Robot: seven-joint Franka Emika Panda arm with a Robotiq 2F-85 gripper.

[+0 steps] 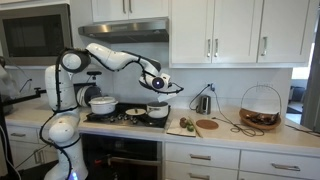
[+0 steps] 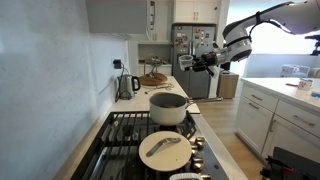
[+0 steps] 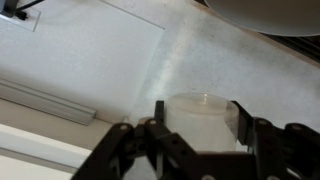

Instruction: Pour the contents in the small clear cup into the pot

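While the arm reaches out over the stove, I see in the wrist view that my gripper (image 3: 200, 128) pinches the small clear cup (image 3: 198, 108), one finger on each side of its pale wall. In an exterior view, cup and claw hang above the pot (image 1: 157, 112), well clear of its rim; a white pot (image 1: 102, 104) sits beside the pot.

My white jointed arm (image 1: 112, 56) goes up from the base, bends at the shoulder & reaches out roughly level in both exterior views (image 2: 262, 20). The wrist dips at the far end. My black two-finger pincer (image 1: 160, 85) hangs up in the air. In the wrist view its dark fingers (image 3: 157, 128) are clamped on either side of a small clear cup (image 3: 197, 108), no gap visible.
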